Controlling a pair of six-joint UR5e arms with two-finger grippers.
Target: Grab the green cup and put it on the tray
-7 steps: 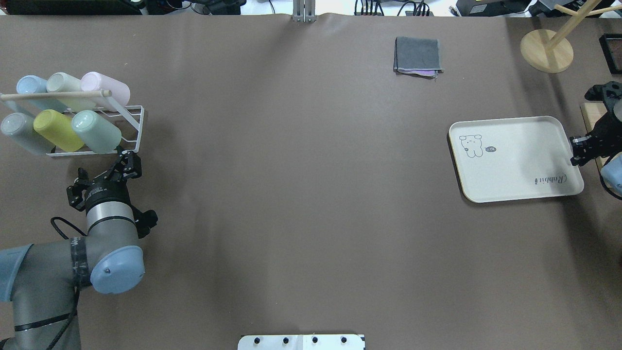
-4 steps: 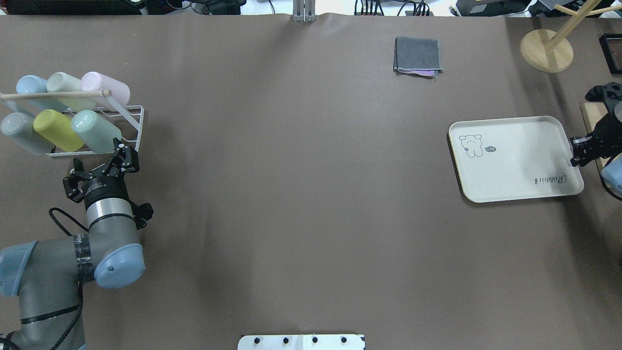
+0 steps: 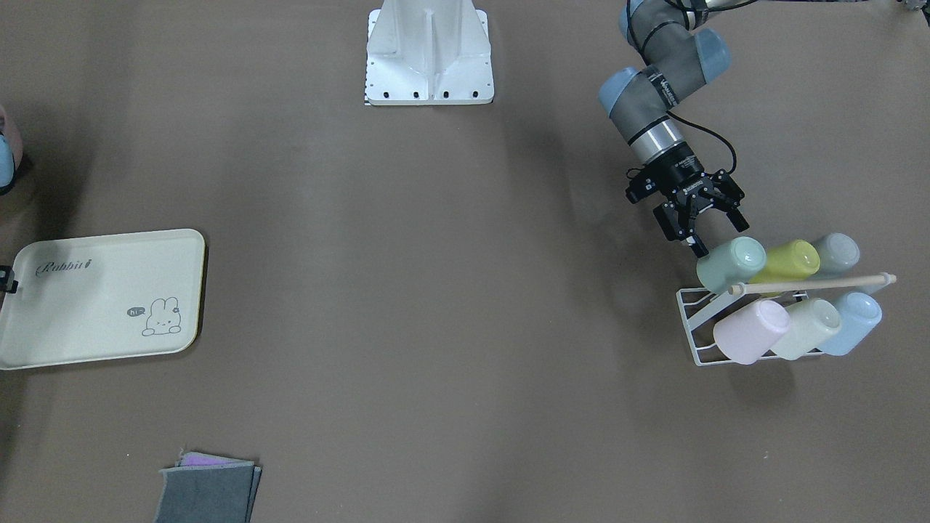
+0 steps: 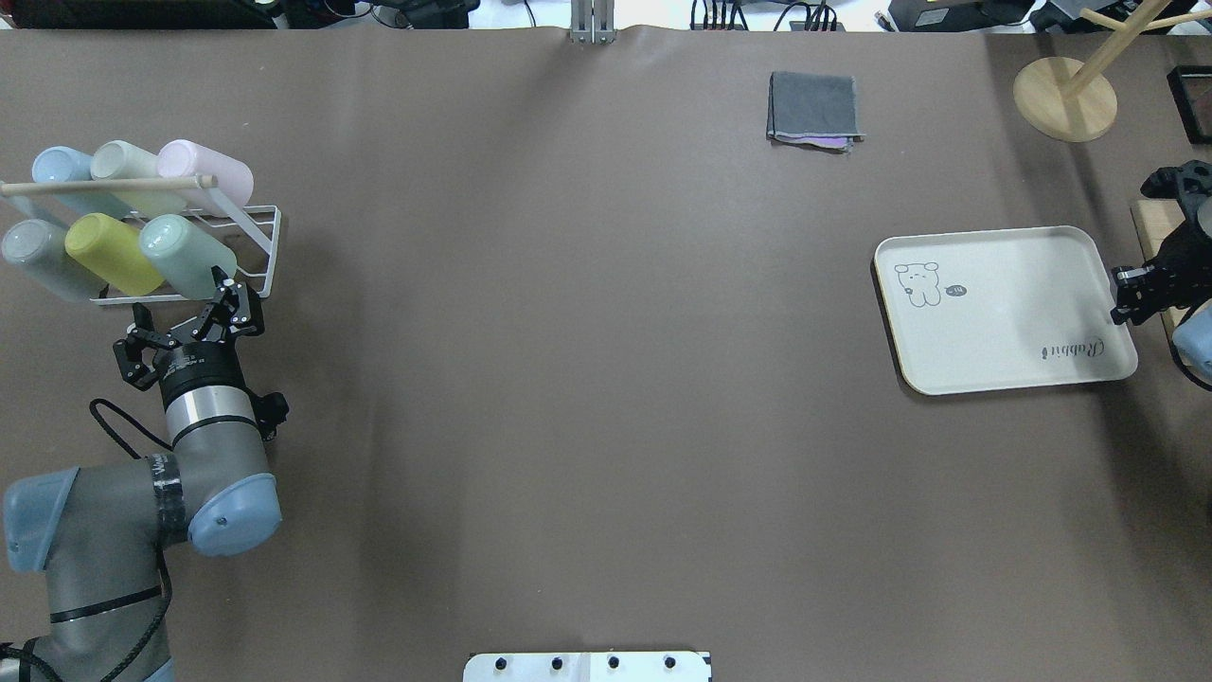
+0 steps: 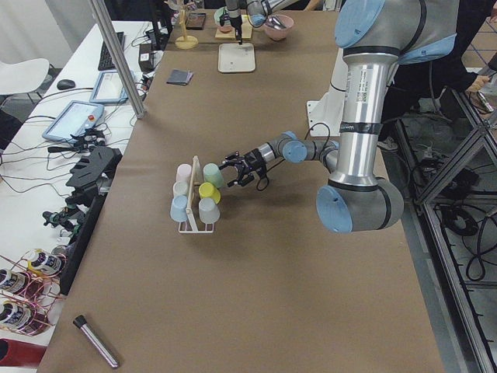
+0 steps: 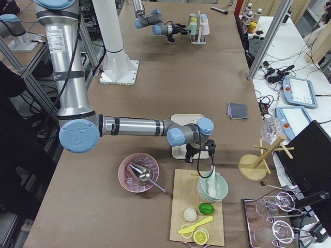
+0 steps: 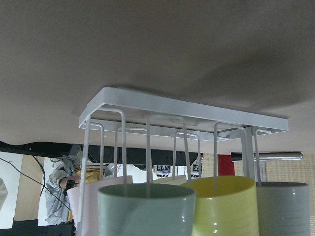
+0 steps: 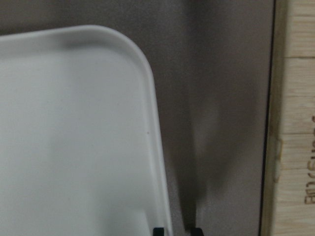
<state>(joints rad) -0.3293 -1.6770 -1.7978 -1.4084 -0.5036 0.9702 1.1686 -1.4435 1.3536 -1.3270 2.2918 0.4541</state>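
Cups: six, green cup [image 3: 730, 263] included; tray [image 3: 94, 305]: one.
Left wrist view only: rack [image 7: 182, 105] underside.
Left gripper [image 3: 719, 236]: jaws spread.
Right gripper [image 4: 1122, 296]: jaws cannot be judged.

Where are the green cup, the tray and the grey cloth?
green cup [image 4: 186, 254], overhead view, on its side wall.
tray [image 4: 1013, 305], overhead view, on its bare middle.
grey cloth [image 4: 814, 106], overhead view, on its top fold.
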